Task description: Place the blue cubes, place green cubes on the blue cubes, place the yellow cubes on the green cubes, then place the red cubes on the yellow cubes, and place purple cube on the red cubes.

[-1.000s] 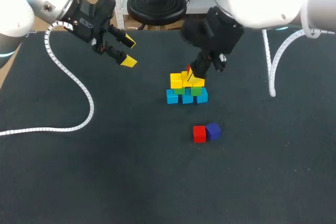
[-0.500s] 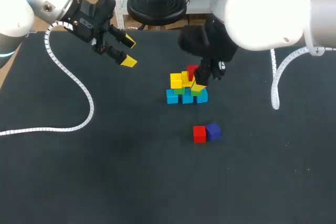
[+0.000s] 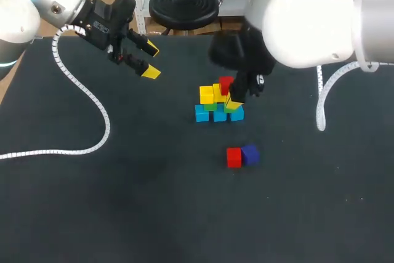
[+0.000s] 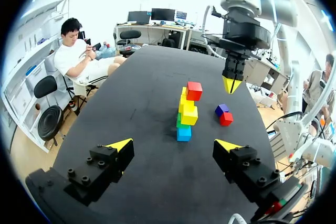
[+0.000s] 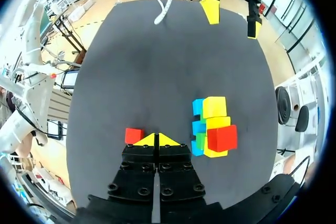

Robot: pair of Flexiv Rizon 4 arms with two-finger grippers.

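Released, the red cube [image 3: 226, 84] now sits atop the yellow cubes [image 3: 208, 94] mid-table. Our right gripper [image 3: 234, 99] has drawn aside, fingers closed and empty. Nearer wait another red cube [image 3: 233, 157] and the purple cube [image 3: 250, 153]. Our left gripper [image 3: 150, 61], fingers spread, holds clear far left.

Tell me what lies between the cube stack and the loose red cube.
Nothing: in the head view the table between the stack and the loose red cube is bare. The purple cube sits beside the red one, not between.
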